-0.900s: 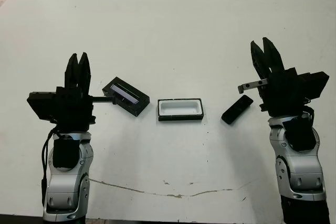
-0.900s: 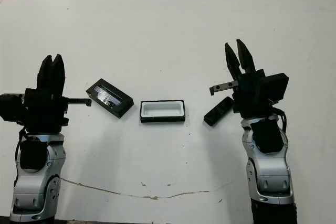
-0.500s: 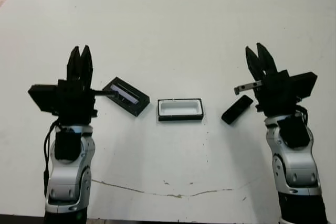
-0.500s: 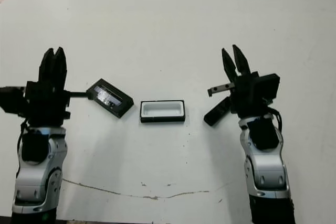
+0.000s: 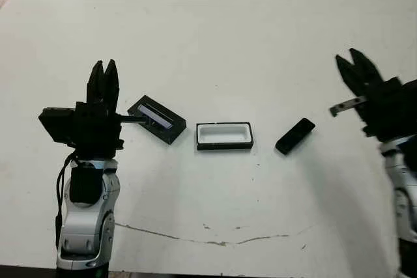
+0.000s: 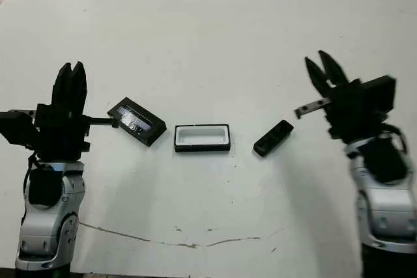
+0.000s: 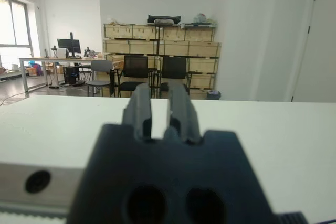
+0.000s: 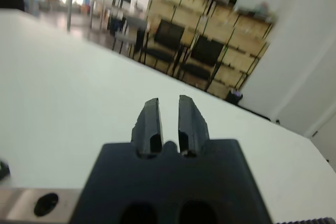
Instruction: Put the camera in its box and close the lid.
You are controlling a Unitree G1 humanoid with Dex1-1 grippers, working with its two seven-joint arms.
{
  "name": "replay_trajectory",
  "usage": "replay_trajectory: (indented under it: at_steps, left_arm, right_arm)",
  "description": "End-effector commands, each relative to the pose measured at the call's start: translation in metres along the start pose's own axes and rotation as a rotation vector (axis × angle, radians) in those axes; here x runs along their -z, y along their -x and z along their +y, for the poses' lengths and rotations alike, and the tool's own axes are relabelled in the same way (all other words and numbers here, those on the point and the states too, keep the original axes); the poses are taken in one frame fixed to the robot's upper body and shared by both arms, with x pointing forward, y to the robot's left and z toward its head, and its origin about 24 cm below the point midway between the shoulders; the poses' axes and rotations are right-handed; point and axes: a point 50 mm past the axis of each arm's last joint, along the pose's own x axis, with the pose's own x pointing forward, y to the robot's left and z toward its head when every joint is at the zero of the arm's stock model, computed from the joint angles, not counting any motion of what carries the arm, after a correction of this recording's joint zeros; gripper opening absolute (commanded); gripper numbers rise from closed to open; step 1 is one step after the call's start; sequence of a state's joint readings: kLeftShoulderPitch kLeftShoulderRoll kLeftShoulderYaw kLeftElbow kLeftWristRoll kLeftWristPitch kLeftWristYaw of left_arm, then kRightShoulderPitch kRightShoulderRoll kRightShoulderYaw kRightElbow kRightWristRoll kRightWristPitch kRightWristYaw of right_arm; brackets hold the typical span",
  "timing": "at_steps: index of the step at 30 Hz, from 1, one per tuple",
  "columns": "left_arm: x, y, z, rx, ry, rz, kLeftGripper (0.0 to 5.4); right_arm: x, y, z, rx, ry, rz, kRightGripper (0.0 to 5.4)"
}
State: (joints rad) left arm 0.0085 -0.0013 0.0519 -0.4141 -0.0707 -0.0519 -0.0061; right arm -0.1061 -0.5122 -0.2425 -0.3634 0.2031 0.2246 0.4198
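The camera (image 5: 295,136), a slim black bar, lies slanted on the white table right of the box (image 5: 224,135), a black tray with a white lining. The lid (image 5: 156,119), black with a pale strip, lies slanted left of the box. My left gripper (image 5: 104,73) is raised just left of the lid, its fingers (image 7: 140,103) close together with nothing between them. My right gripper (image 6: 319,64) is raised well to the right of the camera, its fingers (image 8: 151,116) also close together and holding nothing. Neither wrist view shows the box or lid, and only the right one shows a small edge of the camera.
The white table (image 5: 215,50) stretches wide beyond the three things. A thin dark crack (image 5: 215,242) runs along its near part. Past the far edge, the wrist views show a room with chairs (image 7: 135,69) and wooden shelves.
My right arm has swung to the right, away from the camera, which now lies fully uncovered. My left arm has shifted only slightly. Camera, box and lid have not moved.
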Motion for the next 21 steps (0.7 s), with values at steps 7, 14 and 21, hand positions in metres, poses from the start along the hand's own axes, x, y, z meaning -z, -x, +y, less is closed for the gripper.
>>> replay_trajectory:
  at_steps: [7,14,21]
  left_arm:
    - [0.006,0.006,0.001,0.001,-0.012,0.037,0.01]
    - [0.006,0.007,0.003,-0.002,-0.016,0.039,0.01]
    - [0.006,0.009,0.006,-0.002,-0.026,0.036,0.01]
  right_arm:
    - [0.008,0.011,0.002,-0.238,0.064,0.218,0.00]
    - [0.021,0.012,0.011,-0.493,0.144,0.386,0.00]
    - [0.031,0.018,0.018,-0.639,0.204,0.472,0.00]
